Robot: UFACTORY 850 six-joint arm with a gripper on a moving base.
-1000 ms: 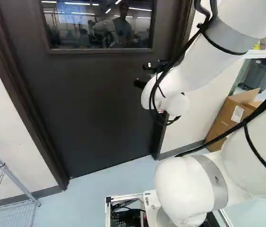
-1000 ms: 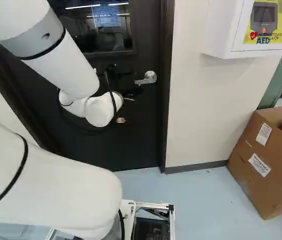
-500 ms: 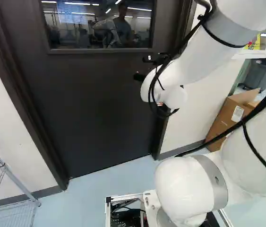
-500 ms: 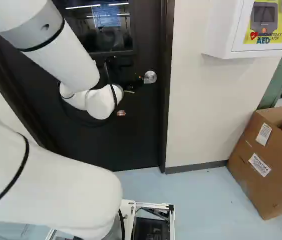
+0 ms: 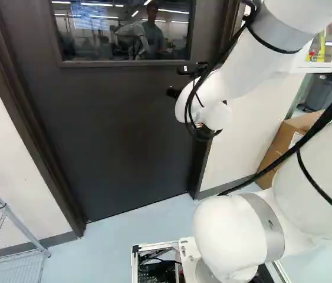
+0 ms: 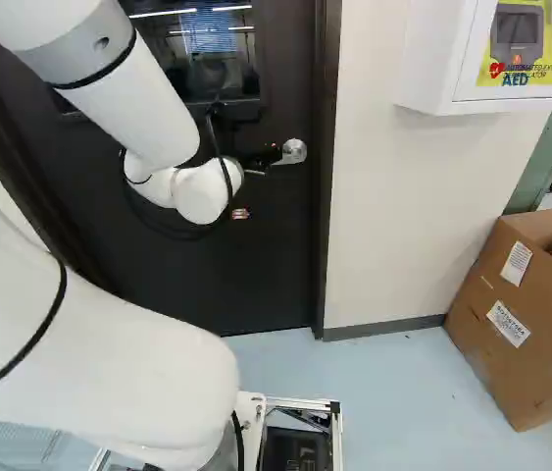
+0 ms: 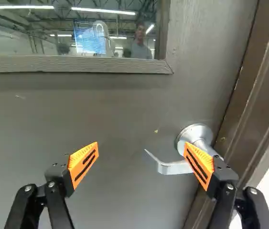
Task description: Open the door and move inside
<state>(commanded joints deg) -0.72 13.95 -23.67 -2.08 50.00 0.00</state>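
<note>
The silver lever handle is on the dark door, with the window above it and the door frame beside it. The door looks shut, so the job now seems to be reaching the handle. The gripper is wide open, holding nothing. Next, it should line up and push the handle down. One orange pad hides part of the handle; I can't tell if they touch.

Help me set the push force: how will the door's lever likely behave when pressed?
The lever looks like rigid metal, so it probably won't bend. Mounted on a round plate, it should pivot rather than slide. Its smooth, shiny surface may be somewhat slippery.
</note>
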